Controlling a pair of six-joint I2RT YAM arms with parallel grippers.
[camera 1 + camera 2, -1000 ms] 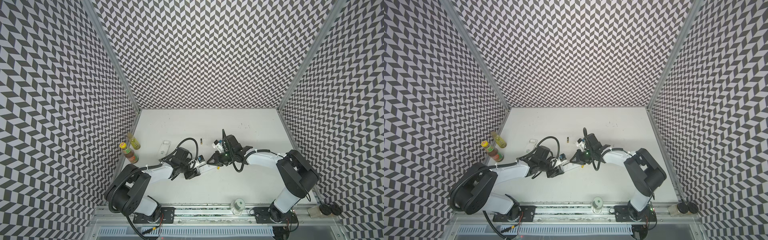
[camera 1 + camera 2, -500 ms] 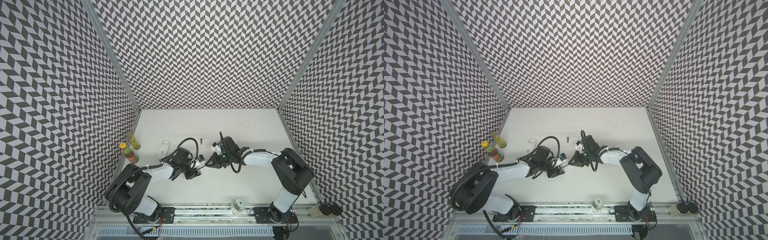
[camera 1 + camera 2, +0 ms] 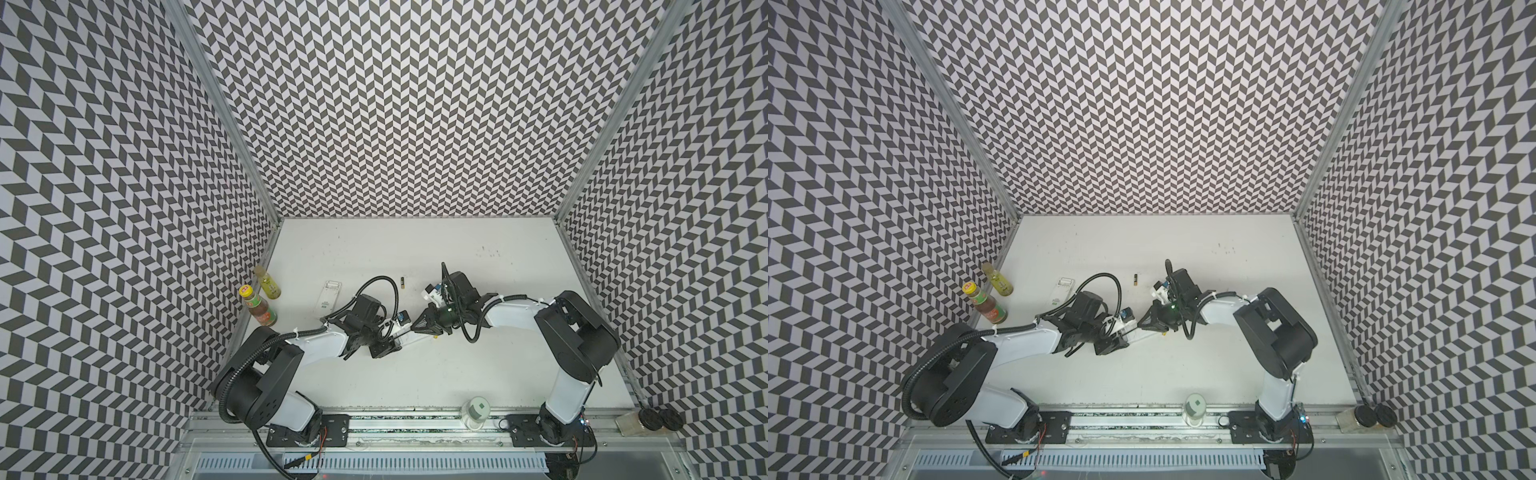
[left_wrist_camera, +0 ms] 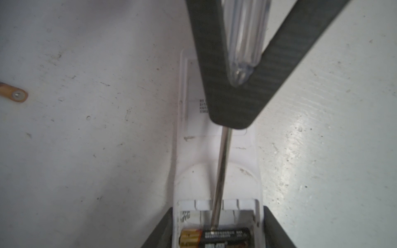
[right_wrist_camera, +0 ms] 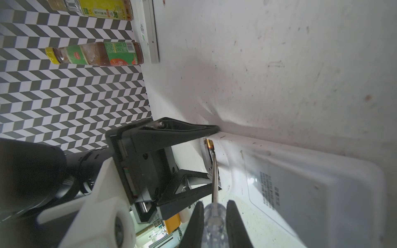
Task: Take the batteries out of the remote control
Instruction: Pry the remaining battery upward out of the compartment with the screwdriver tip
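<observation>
The left gripper [image 4: 218,209] has its two matte black fingers [image 4: 160,232] clamped on the long edges of a white remote [image 4: 197,150]. The remote lies back-up on the table [image 4: 86,150] with its battery bay open. The right gripper [image 5: 214,211] pinches the clear plastic handle of a screwdriver [image 5: 214,223] between dark ribbed fingers [image 5: 234,219].

Only the left wrist view looks into the bay. There the thin steel shaft's tip touches a black battery [image 4: 223,236] with a gold end. The right wrist view shows the bay edge-on.

Both top views hide the bay behind the grippers. They do show a loose battery [image 3: 402,282], black and gold, farther back on the scuffed white tabletop. They also show a second remote [image 3: 330,297] and two labelled bottles [image 3: 258,303] by the left wall.
</observation>
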